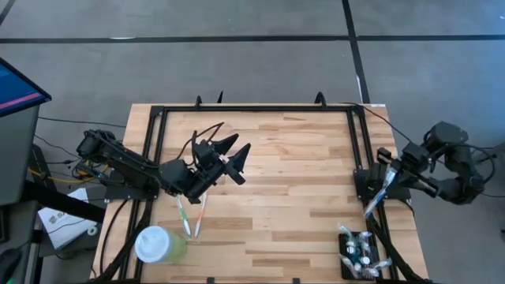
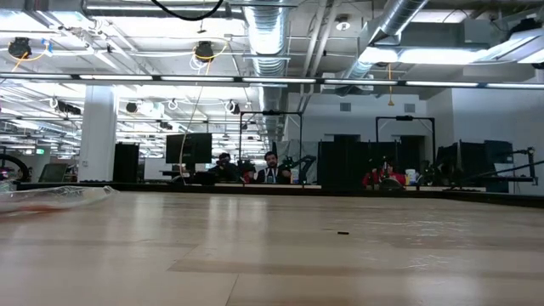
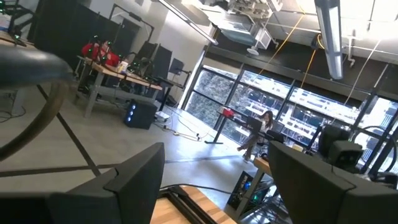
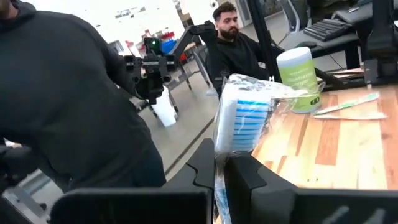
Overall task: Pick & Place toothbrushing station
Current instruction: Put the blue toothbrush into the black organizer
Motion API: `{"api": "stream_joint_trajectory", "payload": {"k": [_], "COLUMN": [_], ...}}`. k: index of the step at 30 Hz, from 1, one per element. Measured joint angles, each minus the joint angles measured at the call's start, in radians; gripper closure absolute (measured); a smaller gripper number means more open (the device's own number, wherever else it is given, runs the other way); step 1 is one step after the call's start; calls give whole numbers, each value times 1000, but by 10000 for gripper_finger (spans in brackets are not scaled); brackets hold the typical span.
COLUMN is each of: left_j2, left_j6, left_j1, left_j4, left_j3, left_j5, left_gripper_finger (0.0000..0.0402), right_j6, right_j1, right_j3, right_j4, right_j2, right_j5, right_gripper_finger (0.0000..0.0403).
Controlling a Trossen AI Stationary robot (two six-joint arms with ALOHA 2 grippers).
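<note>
My left jaws (image 1: 235,155) hang wide open and empty above the bench (image 1: 300,197), over its left half. Just beside that arm two packaged toothbrushes (image 1: 190,214) lie flat on the wood, next to a pale green cup (image 1: 156,244) with a white lid. My right jaws (image 4: 219,167) are clamped on a wrapped toothbrush (image 1: 377,192) at the bench's right edge. The toothbrushing station (image 1: 359,252) stands at the near right corner, close by.
</note>
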Motion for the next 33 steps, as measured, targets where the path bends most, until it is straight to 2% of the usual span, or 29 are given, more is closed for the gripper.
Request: {"api": "stream_joint_trajectory", "payload": {"k": [6,10,19,26,30,33], "left_j2": [0,0,0,0,0,0], "left_j6": [0,0,-14,-22,-23,-23], "left_j1": [-4,-9,-8,-8,-8,-8], "left_j4": [0,-2,-4,-5,-5,-5], "left_j3": [0,0,0,0,0,0], "left_j5": [0,-1,-2,-3,-3,-3], "left_gripper_finger": [124,124,124,124,124,124], "right_j6": [21,-3,-252,-432,-566,-602], "right_j1": [-23,-43,-127,-257,-306,-327], "right_j3": [-76,-59,-59,-51,-51,-51], "right_j4": [12,-70,-356,-503,-633,-644], "right_j2": [-138,-140,-140,-140,-140,-140], "right_j5": [-56,-119,-191,-319,-316,-314], "right_gripper_finger": [398,397,397,396,396,396]}}
